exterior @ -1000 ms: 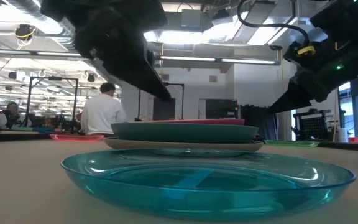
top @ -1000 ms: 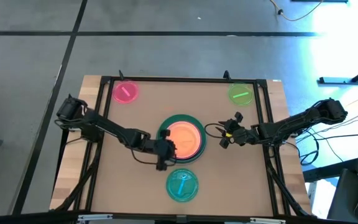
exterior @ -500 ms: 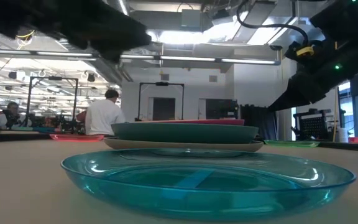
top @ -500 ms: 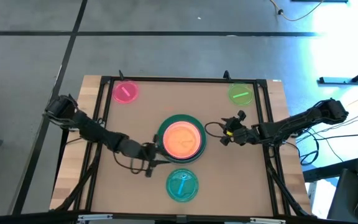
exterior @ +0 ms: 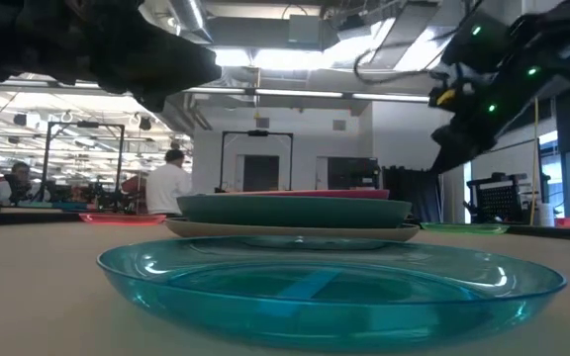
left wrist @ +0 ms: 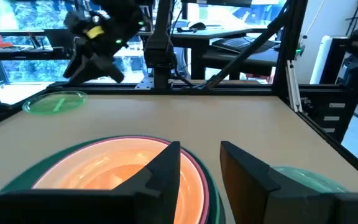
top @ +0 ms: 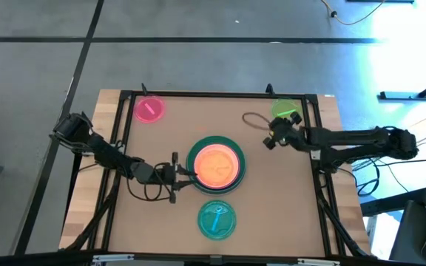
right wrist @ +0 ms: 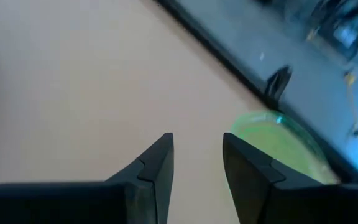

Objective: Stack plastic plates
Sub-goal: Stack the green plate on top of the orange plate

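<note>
— Stack (top: 215,165) sits mid-bench, orange plate on top; green plate (top: 286,111), small pink (top: 149,109) and light blue (top: 217,220) lie apart.
— Which next?
— Green, I'd guess — right pincer (top: 271,138) hovers just beside it, fingers parted, empty. It must drop to the rim. Left pincer (top: 177,171) waits open by the stack.

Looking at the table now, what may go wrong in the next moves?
The right gripper, open, heads for the small green plate, which lies near the table's corner frame; a flat thin plate may slide away instead of being gripped. The left gripper, open, sits close beside the central stack and may nudge it. The teal plate lies near the front edge.
</note>
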Robot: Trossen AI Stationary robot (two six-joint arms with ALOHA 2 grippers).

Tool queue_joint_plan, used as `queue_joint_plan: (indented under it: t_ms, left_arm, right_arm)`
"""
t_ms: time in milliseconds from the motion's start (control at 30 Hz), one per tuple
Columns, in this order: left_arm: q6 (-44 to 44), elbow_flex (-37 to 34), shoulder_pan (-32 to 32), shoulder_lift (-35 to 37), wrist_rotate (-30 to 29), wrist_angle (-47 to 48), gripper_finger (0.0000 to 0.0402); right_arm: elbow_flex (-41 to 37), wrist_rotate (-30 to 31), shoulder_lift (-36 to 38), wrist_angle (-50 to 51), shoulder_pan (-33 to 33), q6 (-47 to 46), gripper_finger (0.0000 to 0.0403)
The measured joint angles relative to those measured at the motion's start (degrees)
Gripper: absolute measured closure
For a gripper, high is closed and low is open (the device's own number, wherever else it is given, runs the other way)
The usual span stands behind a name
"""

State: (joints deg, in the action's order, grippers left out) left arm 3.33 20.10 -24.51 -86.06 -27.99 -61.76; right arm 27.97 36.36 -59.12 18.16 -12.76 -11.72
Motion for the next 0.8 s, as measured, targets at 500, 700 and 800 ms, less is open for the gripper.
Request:
queue_joint_plan:
  t_ms: [500,700,800]
  left_arm:
    - [0.1,0.0,0.0,0.0,0.0,0.2,0.0295]
    - [0.1,0.0,0.0,0.0,0.1,0.3,0.0295]
    - [0.1,0.0,0.0,0.0,0.6,0.4,0.0295]
  right_arm:
    - [-0.4,-19.1,-14.9,-9.8,-25.6,10.7,0.0274]
    - [-0.4,-20.6,-21.3,-15.5,-29.4,11.1,0.0274]
    - [-0.4,-20.5,-22.7,-17.2,-31.1,11.0,0.0274]
